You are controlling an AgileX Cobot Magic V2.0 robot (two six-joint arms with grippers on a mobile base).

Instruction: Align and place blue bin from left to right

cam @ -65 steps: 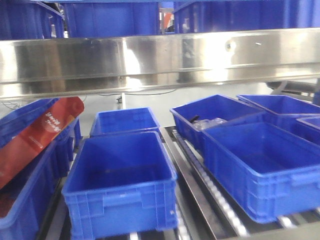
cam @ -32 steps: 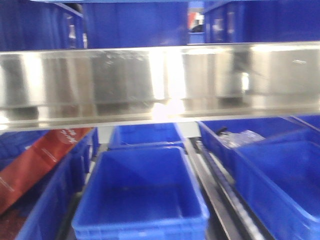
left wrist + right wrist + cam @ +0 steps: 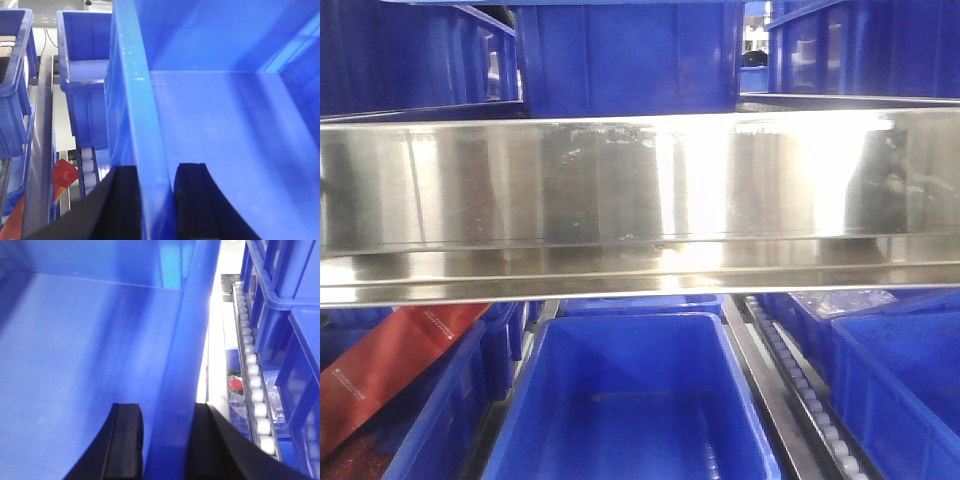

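Observation:
The blue bin fills the bottom centre of the front view, open side up and empty. Neither gripper shows in that view. In the left wrist view my left gripper straddles the blue bin's left wall, one black finger outside it and one inside, shut on the wall. In the right wrist view my right gripper clamps the blue bin's right wall the same way, with one finger inside the bin.
A stainless steel shelf beam crosses the front view, with blue bins on the shelf above. A red package lies in bins at the left. A roller track and another bin are at the right.
The front view has closed in on the rack. The steel beam now fills the middle and the centre bin sits lower and larger, its front wall out of frame.

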